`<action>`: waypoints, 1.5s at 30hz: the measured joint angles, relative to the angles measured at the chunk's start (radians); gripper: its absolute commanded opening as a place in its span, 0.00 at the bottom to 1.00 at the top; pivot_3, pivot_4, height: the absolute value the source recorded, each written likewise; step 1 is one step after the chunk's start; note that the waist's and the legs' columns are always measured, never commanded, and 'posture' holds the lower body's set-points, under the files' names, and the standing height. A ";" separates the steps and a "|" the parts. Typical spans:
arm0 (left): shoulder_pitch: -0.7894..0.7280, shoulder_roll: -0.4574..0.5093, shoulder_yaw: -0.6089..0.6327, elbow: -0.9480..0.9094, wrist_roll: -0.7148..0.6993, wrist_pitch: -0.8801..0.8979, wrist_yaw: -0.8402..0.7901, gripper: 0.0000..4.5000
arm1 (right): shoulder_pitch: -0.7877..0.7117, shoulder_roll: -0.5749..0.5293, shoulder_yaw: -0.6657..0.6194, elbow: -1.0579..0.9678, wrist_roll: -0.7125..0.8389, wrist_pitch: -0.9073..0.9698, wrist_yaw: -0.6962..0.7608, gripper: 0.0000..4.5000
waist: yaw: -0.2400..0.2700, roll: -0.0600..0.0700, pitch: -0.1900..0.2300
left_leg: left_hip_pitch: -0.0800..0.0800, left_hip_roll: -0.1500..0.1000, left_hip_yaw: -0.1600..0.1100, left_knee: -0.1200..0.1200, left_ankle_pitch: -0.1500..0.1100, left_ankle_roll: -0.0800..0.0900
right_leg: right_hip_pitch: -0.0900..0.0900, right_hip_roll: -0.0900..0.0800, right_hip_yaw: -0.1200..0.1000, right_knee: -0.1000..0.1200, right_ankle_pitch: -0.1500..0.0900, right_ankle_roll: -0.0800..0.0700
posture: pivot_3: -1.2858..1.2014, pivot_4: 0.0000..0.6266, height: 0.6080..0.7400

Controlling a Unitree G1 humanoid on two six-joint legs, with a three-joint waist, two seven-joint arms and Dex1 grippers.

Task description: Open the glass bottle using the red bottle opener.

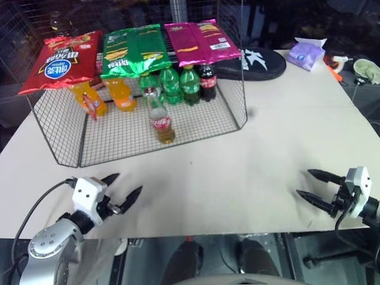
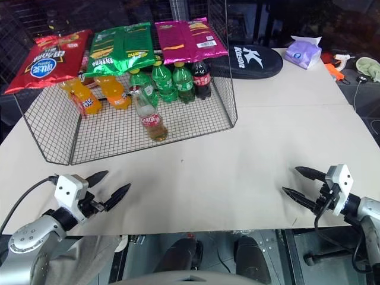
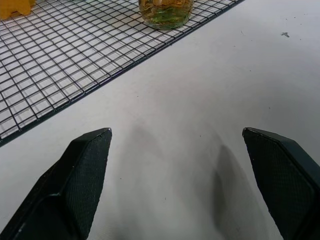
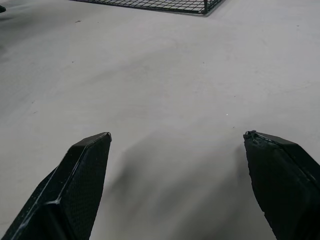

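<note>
Glass bottle [image 1: 161, 122] stands upright on the wire rack's [image 1: 119, 142] mesh floor near its front edge, long axis vertical, capped neck pointing up, red label facing the robot; green soda bottles [image 1: 178, 84] and a dark cola bottle [image 1: 207, 82] stand behind it, orange bottles [image 1: 122, 94] to its left, snack bags [image 1: 133, 47] lying across the rack top. Left gripper [image 1: 126, 188] hovers low over the white table [image 1: 237, 172] at the near left, fingers spread wide and empty, aimed toward the rack. Right gripper [image 1: 309, 185] at the near right, fingers likewise wide apart, holding nothing, well apart from the bottle.
</note>
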 measured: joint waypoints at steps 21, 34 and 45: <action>-0.009 -0.015 -0.003 0.000 -0.004 0.000 -0.001 0.97 | -0.001 0.022 0.000 -0.004 0.005 0.000 0.002 0.95 | 0.000 0.000 0.000 | 0.000 0.000 0.000 0.000 0.000 0.000 | 0.000 0.000 0.000 0.000 0.000 0.000 | 0.52 0.24 1.00; -0.103 -0.015 -0.003 0.055 0.015 0.002 0.035 0.97 | 0.003 0.055 0.017 -0.256 0.183 0.105 0.045 0.95 | 0.000 0.000 0.000 | 0.000 0.000 -0.001 0.000 0.000 0.000 | 0.000 0.000 0.000 0.000 0.000 0.000 | 0.52 0.24 1.00; -0.387 0.004 0.076 0.126 -0.001 0.060 0.187 0.97 | -0.100 0.115 -0.007 -0.423 0.477 0.243 0.018 0.95 | 0.004 -0.001 0.000 | -0.001 -0.001 -0.003 0.000 0.002 -0.004 | -0.001 0.000 -0.002 0.000 0.000 0.000 | 0.52 0.24 1.00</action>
